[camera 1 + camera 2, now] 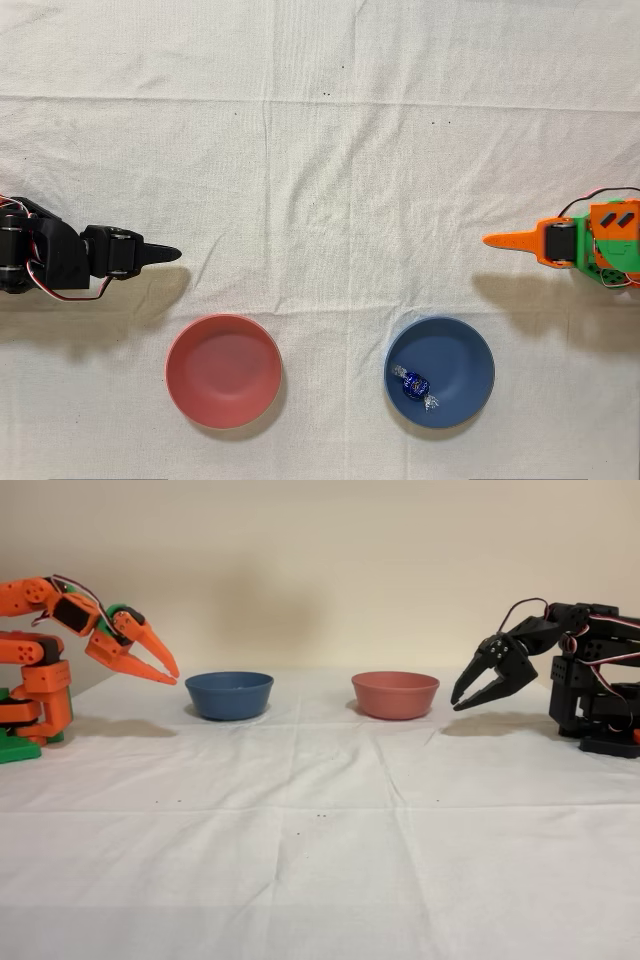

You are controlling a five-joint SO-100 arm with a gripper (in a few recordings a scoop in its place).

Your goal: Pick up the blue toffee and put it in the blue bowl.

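Observation:
The blue toffee (414,385), a tiny candy in shiny dark-blue foil with clear twisted ends, lies inside the blue bowl (468,353) left of its middle in the overhead view. From the side, the blue bowl (229,694) hides the toffee behind its wall. My orange gripper (490,241) is at the right edge of the overhead view, drawn back above and to the right of the bowl. In the fixed view my gripper (174,675) hangs left of the bowl, its fingers slightly parted and holding nothing.
A pinkish-red bowl (223,370) stands left of the blue bowl in the overhead view, right of it as the pinkish-red bowl (395,693) in the fixed view. The idle black arm (70,258) is at the far side. A white cloth (320,150) covers the table.

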